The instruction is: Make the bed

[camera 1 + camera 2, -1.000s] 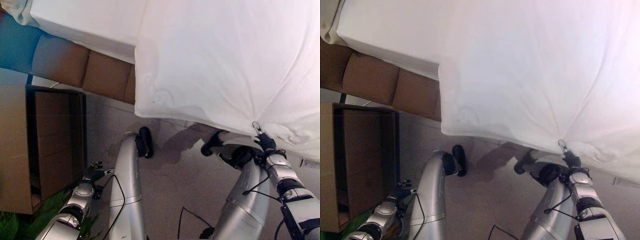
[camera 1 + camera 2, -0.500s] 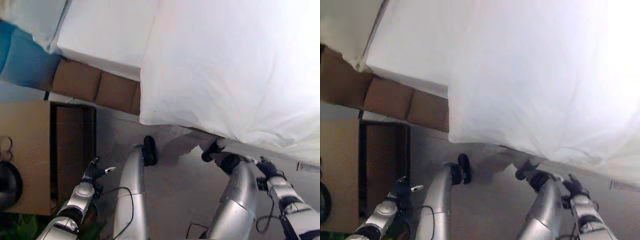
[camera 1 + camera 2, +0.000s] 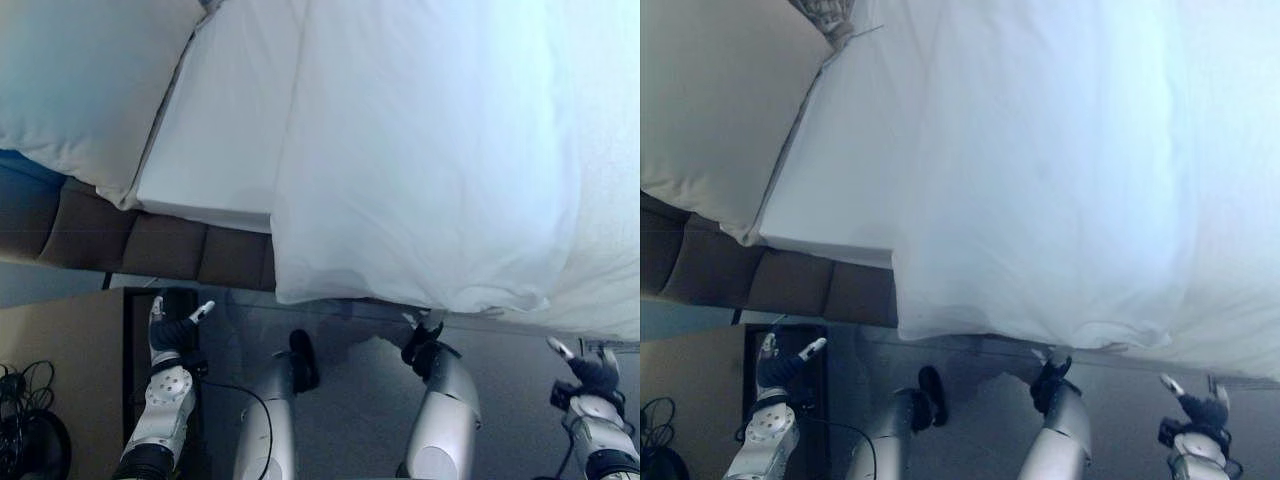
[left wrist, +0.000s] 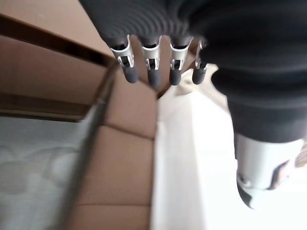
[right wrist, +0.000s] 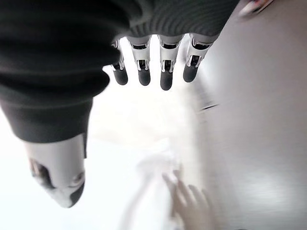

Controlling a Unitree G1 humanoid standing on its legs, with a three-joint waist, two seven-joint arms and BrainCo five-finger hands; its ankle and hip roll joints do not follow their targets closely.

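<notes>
While both hands are free of the bedding, the white duvet (image 3: 420, 160) lies spread over the bed, its near edge draping over the side of the mattress (image 3: 215, 150) and ending above the grey floor (image 3: 350, 350). A pillow (image 3: 80, 90) sits at the head end, on the robot's left, over the brown padded bed base (image 3: 130, 250).

The left hand (image 3: 172, 330) is raised on the robot's left, beside a brown cabinet (image 3: 60, 350); its own wrist view shows straight, relaxed fingers (image 4: 152, 74) holding nothing. The right hand (image 3: 590, 372) is raised on the robot's right, above the level of the duvet's edge, with fingers (image 5: 144, 72) likewise straight and empty.

Risks, as judged from this position:
- The duvet stops short of the pillow, leaving a strip of bare sheet; if neither hand takes hold again, the bed may be left unfinished at the head end.
- The overhanging near edge looks uneven (deeper toward the right), so the cover could slide floorward under its own weight.
- A blind reach by the left hand could strike the cabinet or the bed base, both just beside it.
- Grasping too little cloth would likely let it slip out on the pull.

Items not verifiable:
- The far side and the foot of the bed are cut off.
- The duvet's right corner is washed out by glare.
- In the right wrist view a blurred pale shape (image 5: 187, 201) resembling a person's hand shows below the fingers; I cannot tell what it is.
- The contents of the cabinet opening are dark.
</notes>
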